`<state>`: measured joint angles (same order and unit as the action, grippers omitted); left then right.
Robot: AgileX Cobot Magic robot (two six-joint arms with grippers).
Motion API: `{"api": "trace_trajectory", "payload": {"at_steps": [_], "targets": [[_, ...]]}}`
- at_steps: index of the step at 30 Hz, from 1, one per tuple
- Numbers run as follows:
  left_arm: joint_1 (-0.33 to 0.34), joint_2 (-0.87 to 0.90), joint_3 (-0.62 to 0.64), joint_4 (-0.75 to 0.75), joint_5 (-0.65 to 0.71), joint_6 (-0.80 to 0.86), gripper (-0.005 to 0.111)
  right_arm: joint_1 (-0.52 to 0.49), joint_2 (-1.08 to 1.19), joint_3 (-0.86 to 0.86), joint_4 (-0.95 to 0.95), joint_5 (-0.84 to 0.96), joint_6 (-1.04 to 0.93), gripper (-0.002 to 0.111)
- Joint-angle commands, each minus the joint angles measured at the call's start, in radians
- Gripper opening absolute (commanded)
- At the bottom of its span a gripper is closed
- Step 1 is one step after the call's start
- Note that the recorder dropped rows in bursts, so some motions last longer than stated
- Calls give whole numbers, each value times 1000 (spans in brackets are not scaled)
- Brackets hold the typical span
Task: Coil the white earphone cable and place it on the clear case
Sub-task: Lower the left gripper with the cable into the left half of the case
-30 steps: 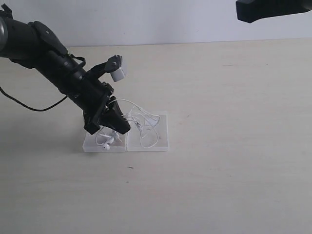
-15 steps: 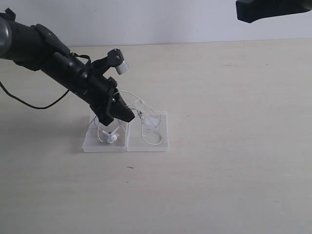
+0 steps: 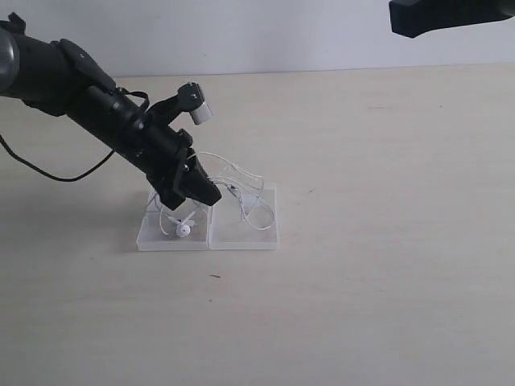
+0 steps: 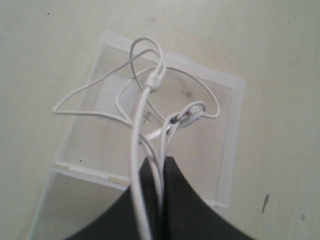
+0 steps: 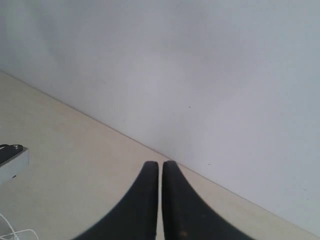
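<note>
Table (image 3: 386, 241): pale wood; the clear case is laid flat on it, left of centre.
Left gripper (image 4: 159, 162): angled down over the seam between the case's two halves; its jaws are pressed together, and strands of the white earphone cable are pinched between them.
Right gripper (image 5: 160, 165): held high at the far right, well apart from the case; its jaws are pressed together with nothing between them.
Clear case (image 3: 241, 244): opened out, the two square halves lying side by side.
White earphone cable (image 4: 155, 80): loose loops are spread over the right half, some arched above it.
White label (image 4: 111, 95): seen on the right half, beneath the loops.
Earbud (image 3: 183, 230): rested in the left half.
</note>
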<state>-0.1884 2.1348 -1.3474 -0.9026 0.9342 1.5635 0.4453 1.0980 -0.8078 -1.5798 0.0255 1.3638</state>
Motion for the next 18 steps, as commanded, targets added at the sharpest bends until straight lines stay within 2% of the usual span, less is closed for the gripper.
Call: {"api": "trace_trajectory", "payload": {"at_steps": [1,13,15,18], "targets": [[-2,3,-6,2,12,1,0,0,-3,4,4,-19,2,4],[-2,5,-6,2,31,37,2,0,-3,4,4,-42,2,4],[-2,5,-6,2,33,40,8,0,-3,4,4,-42,2,4],[-2,5,-6,2,33,40,27,0,-3,4,4,-42,2,4]]}}
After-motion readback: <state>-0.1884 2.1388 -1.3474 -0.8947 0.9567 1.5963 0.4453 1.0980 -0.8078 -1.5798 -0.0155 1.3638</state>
